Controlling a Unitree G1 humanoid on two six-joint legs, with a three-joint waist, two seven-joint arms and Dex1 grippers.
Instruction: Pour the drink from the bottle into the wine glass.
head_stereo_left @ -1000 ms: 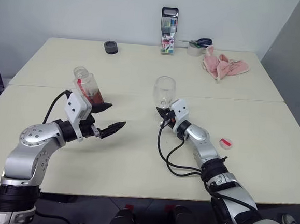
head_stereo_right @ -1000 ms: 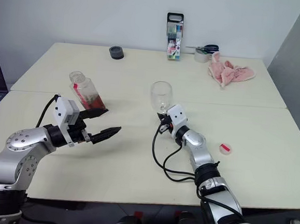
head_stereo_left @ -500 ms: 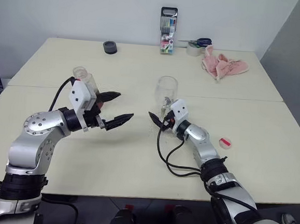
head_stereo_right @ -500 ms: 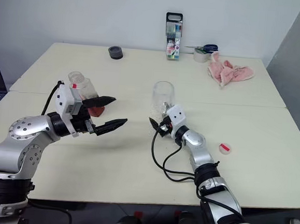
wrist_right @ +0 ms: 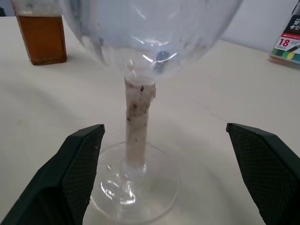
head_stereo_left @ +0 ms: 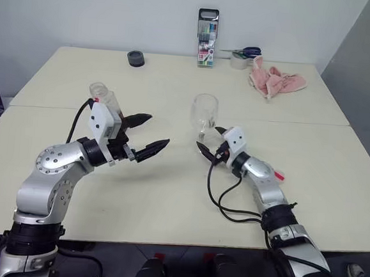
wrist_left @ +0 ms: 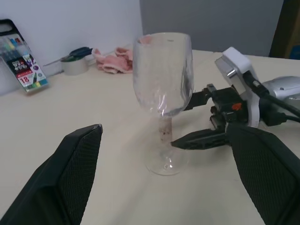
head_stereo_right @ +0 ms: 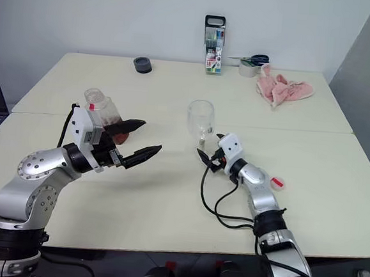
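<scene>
- Your right gripper (head_stereo_left: 208, 139) stands wide open and empty just beside the wine glass (head_stereo_left: 204, 112), low at stem height; I judge it's just let go of the stem and is backing away.
- Your left gripper (head_stereo_left: 144, 135), also spread and empty, points toward the glass.
- The bottle (head_stereo_left: 106, 103), uncapped with drink (wrist_right: 43, 32) inside, stands well left of the glass.

Wine glass (wrist_right: 139, 119) upright on the table (wrist_right: 220, 93), stem btwn the right gripper's (wrist_right: 164, 178) spread fingers (wrist_right: 77, 171), not touching. Bottle (wrist_right: 41, 28) w/ drink (wrist_right: 43, 38) behind, marker pack (wrist_right: 287, 47) further back.
</scene>
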